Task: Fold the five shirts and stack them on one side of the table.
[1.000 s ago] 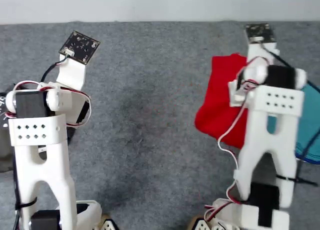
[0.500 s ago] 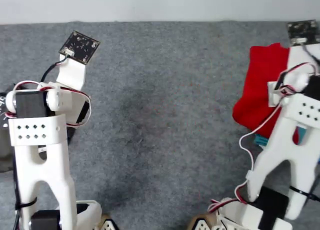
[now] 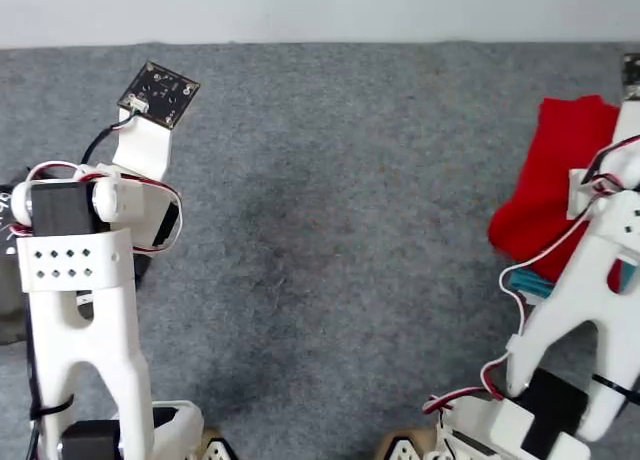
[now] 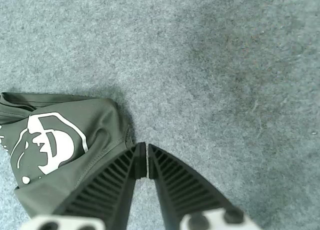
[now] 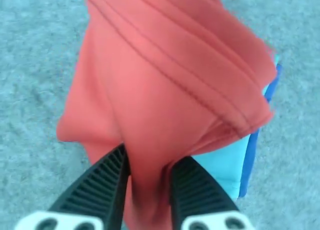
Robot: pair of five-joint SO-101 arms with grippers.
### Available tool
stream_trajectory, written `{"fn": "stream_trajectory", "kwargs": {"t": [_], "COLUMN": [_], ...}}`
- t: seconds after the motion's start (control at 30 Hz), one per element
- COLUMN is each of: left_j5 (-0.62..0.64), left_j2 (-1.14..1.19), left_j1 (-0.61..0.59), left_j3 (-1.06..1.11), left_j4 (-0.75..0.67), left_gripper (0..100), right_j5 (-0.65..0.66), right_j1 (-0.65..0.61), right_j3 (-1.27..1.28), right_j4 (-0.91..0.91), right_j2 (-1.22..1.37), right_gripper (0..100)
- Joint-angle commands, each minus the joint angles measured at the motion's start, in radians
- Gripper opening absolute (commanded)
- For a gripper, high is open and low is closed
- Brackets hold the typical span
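The red shirt (image 3: 548,195) is bunched at the table's right edge, pinched between the right gripper's (image 5: 151,160) fingers over a teal shirt (image 5: 225,167). At the left, the left gripper (image 4: 146,154), pressed together, sits just beside an olive shirt (image 4: 65,145) on the grey table (image 3: 330,180).

**Grey felt under a pale strip**

The table (image 3: 330,230) wears a mottled grey, felt-like covering that spans the high view from side to side. Up close its nap is short and flecked with lighter fibres. Along the far side a plain pale band (image 3: 300,10) runs straight across; whether it is wall or bare surface cannot be told. The light is soft and even, with one faintly darker patch near the middle.
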Motion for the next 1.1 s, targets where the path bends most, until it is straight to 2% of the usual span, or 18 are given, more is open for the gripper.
{"fn": "stream_trajectory", "kwargs": {"t": [0.0,0.2,0.4,0.63,0.7,0.87,1.07], "left_j5": [-0.008,-0.008,-0.008,-0.008,-0.008,-0.008,-0.008], "left_j2": [-0.038,-0.038,-0.038,-0.038,-0.038,-0.038,-0.038], "left_j1": [-0.006,-0.006,-0.006,-0.006,-0.006,-0.006,-0.006], "left_j3": [-0.005,-0.005,-0.005,-0.004,-0.004,0.015,0.031], "left_j4": [0.017,0.017,0.017,0.017,0.017,0.017,0.017], "left_gripper": [1,1,1,1,1,1,1], "right_j5": [0.009,0.066,0.103,0.178,0.195,0.189,0.187], "right_j1": [0.016,0.045,0.096,0.154,0.162,0.193,0.205], "right_j3": [-0.097,-0.135,-0.132,-0.135,-0.137,-0.161,-0.284], "right_j4": [0.041,0.068,-0.027,-0.15,-0.168,-0.173,-0.087], "right_j2": [-0.061,-0.053,-0.012,0.18,0.232,0.302,0.229], "right_gripper": [1.1,1.2,1.2,2.1,6.9,30.1,31.4]}}
